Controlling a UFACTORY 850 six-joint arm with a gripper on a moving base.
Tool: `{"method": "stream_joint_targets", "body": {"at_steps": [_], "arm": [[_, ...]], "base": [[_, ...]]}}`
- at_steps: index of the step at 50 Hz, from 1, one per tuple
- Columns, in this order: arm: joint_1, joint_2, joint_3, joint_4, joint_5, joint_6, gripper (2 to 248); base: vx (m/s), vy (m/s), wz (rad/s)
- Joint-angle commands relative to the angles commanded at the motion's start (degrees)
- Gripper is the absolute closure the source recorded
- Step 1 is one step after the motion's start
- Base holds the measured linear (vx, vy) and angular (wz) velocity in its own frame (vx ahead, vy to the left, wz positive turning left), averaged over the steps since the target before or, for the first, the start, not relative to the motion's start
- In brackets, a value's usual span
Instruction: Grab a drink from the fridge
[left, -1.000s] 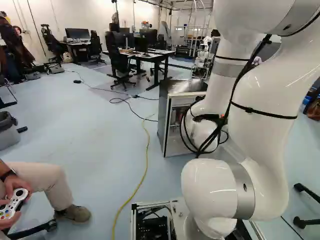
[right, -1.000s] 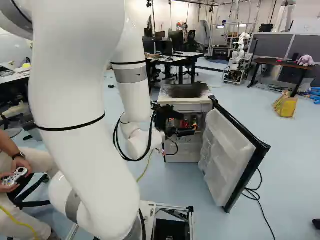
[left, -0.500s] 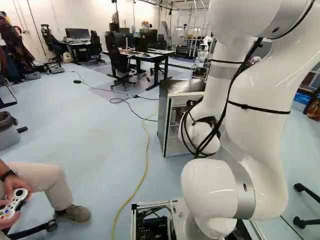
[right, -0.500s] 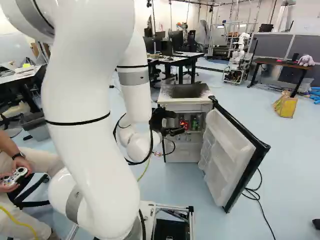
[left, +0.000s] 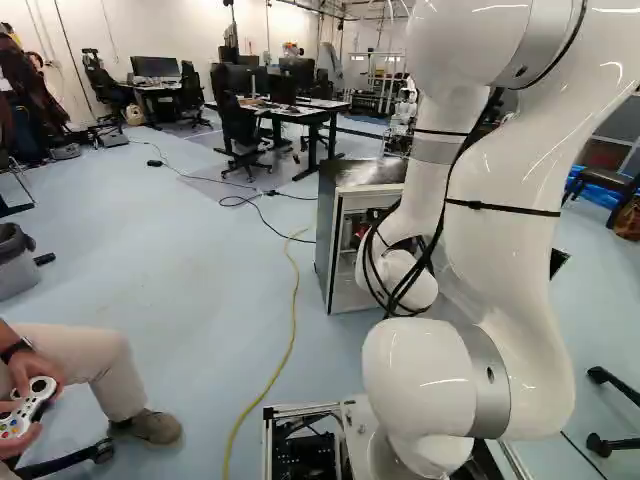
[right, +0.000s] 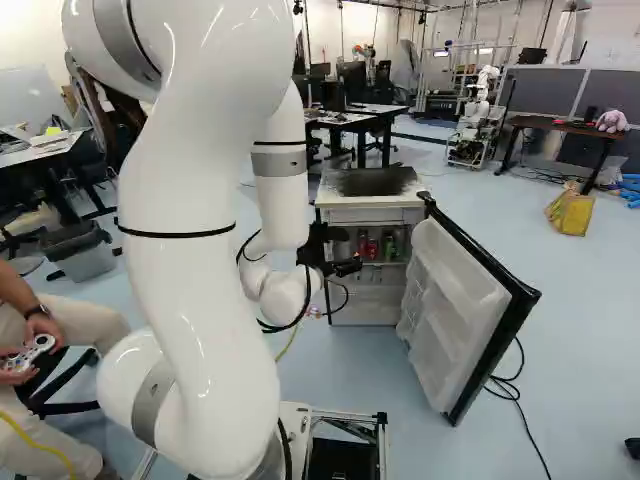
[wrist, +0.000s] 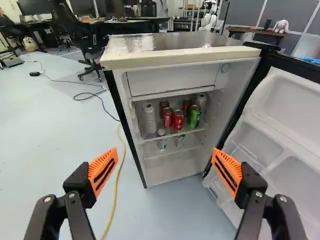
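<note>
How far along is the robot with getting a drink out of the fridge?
Already done: the fridge door stands wide open, with red cans and a green can in view on a shelf. In hand: nothing; the gripper is open, in front of the fridge. Left: reach in, close on a drink and bring it out.

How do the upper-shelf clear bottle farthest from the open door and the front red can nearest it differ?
The bottle is clear; the can is red. The bottle stands taller than the can. Both are upright on the same fridge shelf.
</note>
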Motion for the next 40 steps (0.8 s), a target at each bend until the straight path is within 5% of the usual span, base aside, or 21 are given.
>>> {"method": "stream_joint_targets", "body": {"at_steps": [40], "arm": [[0.1,-6.2,-4.2,0.0,0.0,0.0,3]], "base": [[0.0,0.0,0.0]]}}
